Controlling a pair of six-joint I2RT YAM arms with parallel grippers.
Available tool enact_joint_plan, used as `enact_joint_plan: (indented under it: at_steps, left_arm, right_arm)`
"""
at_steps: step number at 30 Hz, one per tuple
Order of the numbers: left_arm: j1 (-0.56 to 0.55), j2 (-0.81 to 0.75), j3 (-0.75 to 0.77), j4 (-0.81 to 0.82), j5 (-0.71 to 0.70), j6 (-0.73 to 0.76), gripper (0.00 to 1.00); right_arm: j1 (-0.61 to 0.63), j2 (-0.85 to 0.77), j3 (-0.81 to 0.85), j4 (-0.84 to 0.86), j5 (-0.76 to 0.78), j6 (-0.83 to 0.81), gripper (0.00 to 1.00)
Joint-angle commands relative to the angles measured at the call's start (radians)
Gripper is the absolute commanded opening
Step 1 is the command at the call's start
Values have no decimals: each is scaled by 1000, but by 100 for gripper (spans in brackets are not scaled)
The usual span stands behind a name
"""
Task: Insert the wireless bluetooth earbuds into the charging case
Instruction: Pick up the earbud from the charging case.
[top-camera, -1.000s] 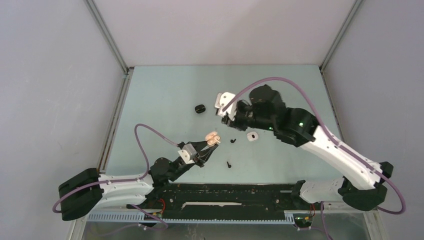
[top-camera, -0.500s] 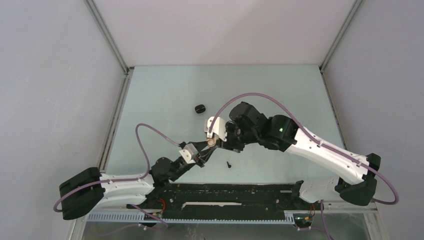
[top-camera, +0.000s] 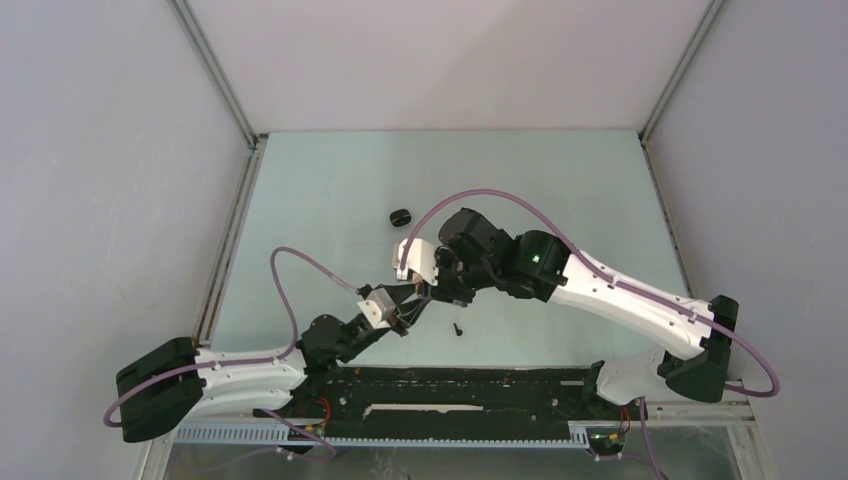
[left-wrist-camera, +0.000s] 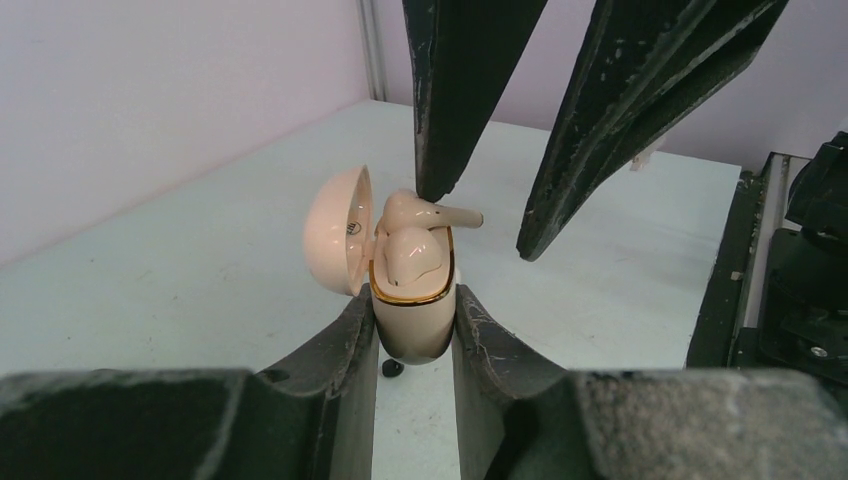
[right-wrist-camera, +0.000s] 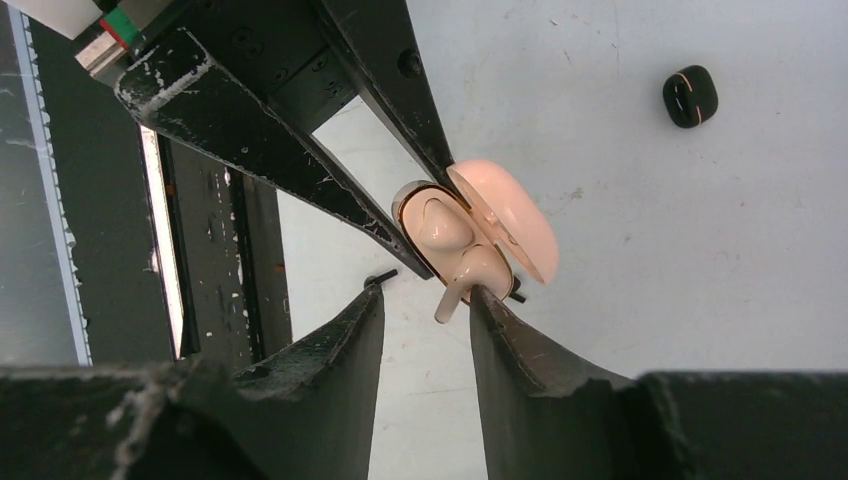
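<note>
My left gripper (left-wrist-camera: 413, 312) is shut on the lower body of a pale pink charging case (left-wrist-camera: 412, 330), held upright with its lid (left-wrist-camera: 337, 230) swung open to the left. One pale earbud (left-wrist-camera: 410, 258) sits in the case. A second pale earbud (left-wrist-camera: 432, 212) lies across the opening, its stem sticking out sideways. My right gripper (right-wrist-camera: 425, 295) is open over the case; the stem (right-wrist-camera: 450, 300) rests against one of its fingers (right-wrist-camera: 520, 360). A small black earbud (top-camera: 458, 327) lies on the table near the arm bases, and another black bud (right-wrist-camera: 380, 277) lies under the case.
A shut black case (top-camera: 400, 216) lies on the pale green table (top-camera: 330, 180) behind the grippers, also in the right wrist view as the black case (right-wrist-camera: 690, 95). The black rail (top-camera: 450, 390) with the arm bases runs along the near edge. Grey walls close in the back and sides.
The right arm swung left and toward the near edge, bringing its gripper over the case in the left gripper, and now covers the small white object. The left arm stayed put.
</note>
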Motion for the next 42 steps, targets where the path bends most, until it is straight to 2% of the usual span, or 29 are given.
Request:
enact_joint_plan:
  at_steps: [1, 10, 17, 24, 35, 38, 42]
  left_arm:
    - [-9, -24, 34, 22, 33, 27, 0]
    - [-20, -21, 36, 19, 71, 43, 0]
    - [-23, -14, 40, 15, 78, 47, 0]
    - [-24, -15, 36, 25, 78, 40, 0]
    - [-24, -25, 27, 41, 72, 39, 0]
    - [-24, -26, 26, 41, 74, 42, 0]
    - [-24, -27, 25, 40, 72, 41, 0]
  right_arm:
    - [7, 6, 37, 41, 12, 8, 40]
    - [-3, 12, 28, 59, 35, 3, 39]
    - [-11, 5, 11, 49, 25, -15, 29]
    - [-12, -5, -7, 31, 2, -23, 26]
    - [-8, -3, -11, -43, -127, -57, 26]
    - [-5, 0, -12, -64, -138, -76, 31]
    - [-6, 4, -12, -84, -133, -110, 31]
